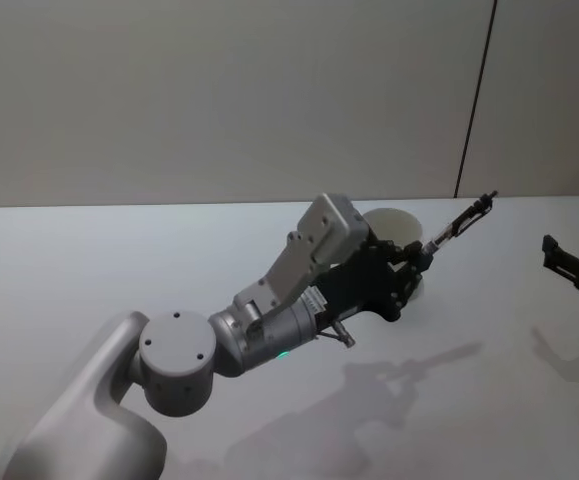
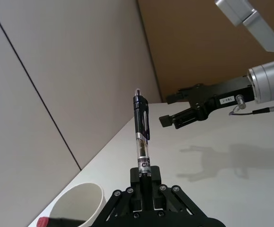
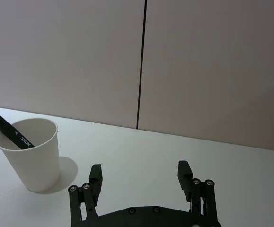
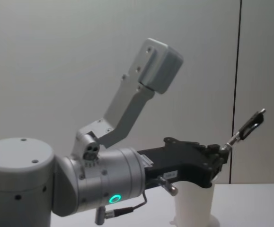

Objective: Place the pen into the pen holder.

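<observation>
Head view: pinching the pen (image 1: 461,223) by its lower end in the left gripper (image 1: 414,262), slanting it up and away beside the cup (image 1: 389,222); parking the right gripper (image 1: 559,255) well apart on the right.

Left wrist view: clamping the barrel firmly, leaving the clip end free; looking down at the cup mouth nearby, with a marker (image 2: 44,222) leaning inside.

Right wrist view: standing idle with jaws spread wide, facing the upright cup.

Chest view: hovering just in front of the cup. Probably calling for tipping the free end down over the open side of the mouth, steering clear of marker and rim, lowering well inside before letting go, and avoiding nudging the light cup.
</observation>
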You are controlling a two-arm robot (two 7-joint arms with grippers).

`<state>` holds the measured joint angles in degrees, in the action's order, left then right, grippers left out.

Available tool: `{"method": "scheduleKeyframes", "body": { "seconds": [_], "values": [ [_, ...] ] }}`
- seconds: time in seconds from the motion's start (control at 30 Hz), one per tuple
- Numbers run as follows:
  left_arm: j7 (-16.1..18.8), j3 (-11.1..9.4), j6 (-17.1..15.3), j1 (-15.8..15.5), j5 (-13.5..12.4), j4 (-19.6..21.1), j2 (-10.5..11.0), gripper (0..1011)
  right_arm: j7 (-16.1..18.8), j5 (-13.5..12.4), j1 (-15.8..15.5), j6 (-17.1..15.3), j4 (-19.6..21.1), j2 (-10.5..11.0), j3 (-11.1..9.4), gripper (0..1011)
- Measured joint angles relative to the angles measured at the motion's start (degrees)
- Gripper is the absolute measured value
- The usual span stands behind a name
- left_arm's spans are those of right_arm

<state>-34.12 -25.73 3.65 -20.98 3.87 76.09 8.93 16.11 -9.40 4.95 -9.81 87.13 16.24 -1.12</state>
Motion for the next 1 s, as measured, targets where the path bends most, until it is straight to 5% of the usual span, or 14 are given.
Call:
{"method": "scheduleKeyframes", "body": {
  "seconds": [1.0],
  "values": [
    [-3.39,-2.18,1.61,-1.15,-0.40,-1.79,-1.62,137,0.44,-0.60,-0.12,0.27,0.15,0.08,-0.08,1001]
  ]
}}
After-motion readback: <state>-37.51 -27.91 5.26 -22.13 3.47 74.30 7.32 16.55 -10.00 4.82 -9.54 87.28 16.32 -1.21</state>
